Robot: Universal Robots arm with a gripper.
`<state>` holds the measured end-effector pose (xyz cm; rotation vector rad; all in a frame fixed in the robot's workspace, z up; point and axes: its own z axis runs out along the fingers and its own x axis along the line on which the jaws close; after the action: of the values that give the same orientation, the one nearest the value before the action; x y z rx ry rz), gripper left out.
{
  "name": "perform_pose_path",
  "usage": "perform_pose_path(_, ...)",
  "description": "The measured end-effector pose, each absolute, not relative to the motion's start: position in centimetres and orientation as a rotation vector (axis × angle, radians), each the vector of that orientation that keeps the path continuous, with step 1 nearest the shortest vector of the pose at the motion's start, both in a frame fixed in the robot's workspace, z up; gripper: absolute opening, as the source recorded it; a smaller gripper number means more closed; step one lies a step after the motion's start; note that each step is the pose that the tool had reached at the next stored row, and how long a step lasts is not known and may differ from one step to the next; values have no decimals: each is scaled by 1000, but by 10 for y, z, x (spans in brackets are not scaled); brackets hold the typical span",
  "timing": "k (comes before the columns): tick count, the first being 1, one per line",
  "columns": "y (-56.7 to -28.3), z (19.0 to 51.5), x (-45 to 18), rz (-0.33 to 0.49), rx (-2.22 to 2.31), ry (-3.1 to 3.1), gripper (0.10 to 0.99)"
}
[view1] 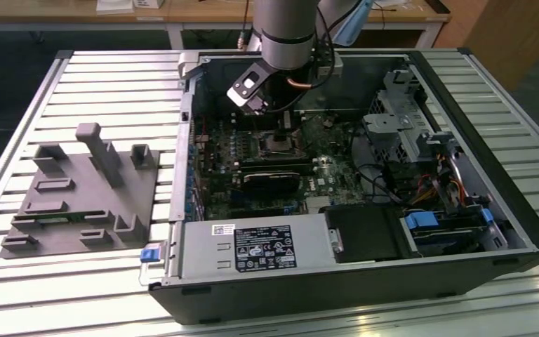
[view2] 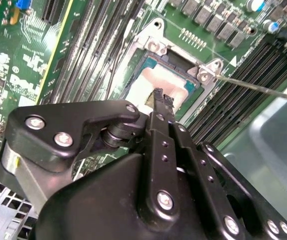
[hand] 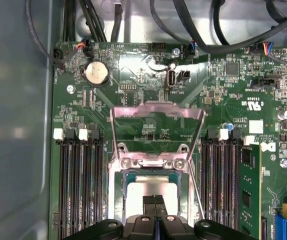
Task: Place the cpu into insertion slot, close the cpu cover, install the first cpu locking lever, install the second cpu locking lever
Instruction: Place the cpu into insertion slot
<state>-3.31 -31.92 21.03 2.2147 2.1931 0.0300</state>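
Your gripper, fingers pinched narrow and holding nothing, touches the chip lying flat in the slot, whose cover stands flipped back beyond the slot, seemingly to leave access.

A black hand, its two fingers pressed together, reaches to the pale face of the cpu, which lies in the insertion slot on a green circuit board. A thin metal lever juts out beside the slot. Black memory slots run along both sides.

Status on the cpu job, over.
Gripper shut, tips over the cpu. It lies in the insertion slot. The cpu cover stands open.
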Motion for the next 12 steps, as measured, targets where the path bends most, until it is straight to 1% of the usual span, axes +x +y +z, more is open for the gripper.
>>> perform_pose_path(5, -319, 213, -33, 30, 2217, 2191, 106)
perform_pose_path(12, -319, 231, -33, 30, 2217, 2190, 106)
